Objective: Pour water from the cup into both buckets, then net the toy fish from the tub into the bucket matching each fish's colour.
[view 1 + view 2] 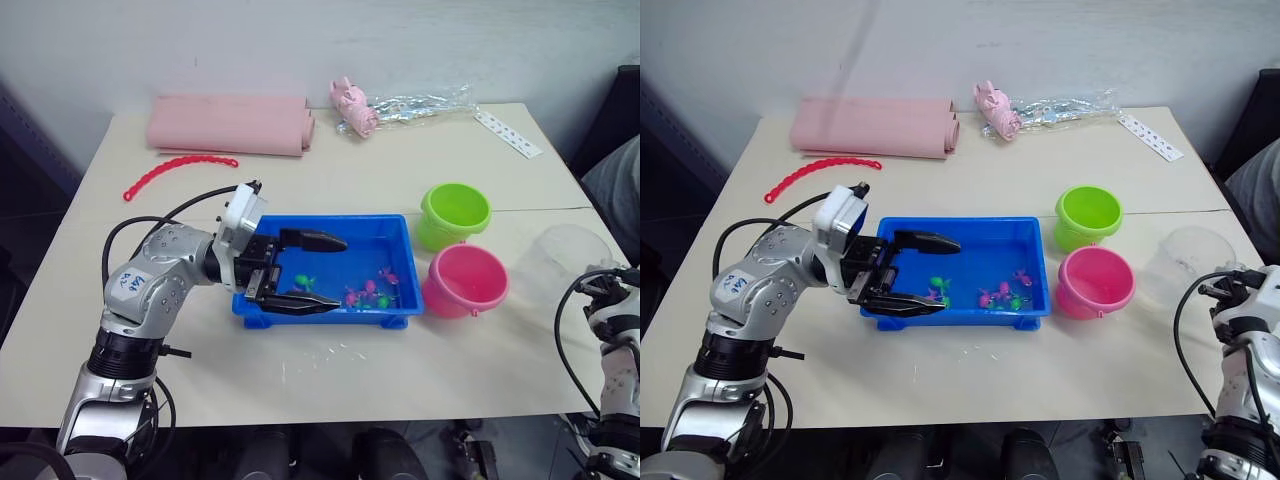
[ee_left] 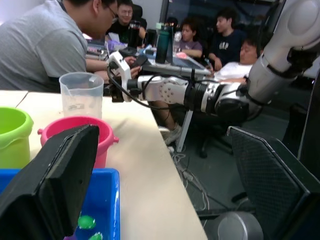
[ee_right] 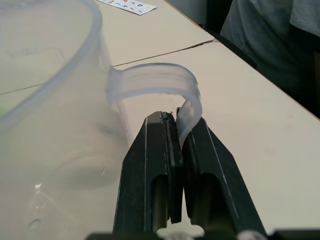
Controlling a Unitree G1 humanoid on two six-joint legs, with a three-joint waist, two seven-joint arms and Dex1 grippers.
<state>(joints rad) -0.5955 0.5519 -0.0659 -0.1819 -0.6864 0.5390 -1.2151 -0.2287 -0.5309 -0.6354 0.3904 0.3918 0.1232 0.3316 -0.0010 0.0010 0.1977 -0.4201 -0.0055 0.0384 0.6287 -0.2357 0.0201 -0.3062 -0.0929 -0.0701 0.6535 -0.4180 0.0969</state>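
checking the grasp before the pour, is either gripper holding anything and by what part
The right gripper is shut on the cup, pinching its thin handle. The left gripper is open over the tub and holds nothing.

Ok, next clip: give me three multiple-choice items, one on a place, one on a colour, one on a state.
1. Where is the left hand?
A. over the tub
B. over the pink towel
C. beside the red chain

2. Which bucket stands nearer the robot?
A. green bucket
B. pink bucket
C. a blue one

3. What is the right hand doing?
A. hanging open
B. shut on the cup handle
C. gripping a fish

Answers: 1 A, its open fingers span the tub's left end. 2 B, pink sits at the front. 3 B, the fingers pinch the clear handle.
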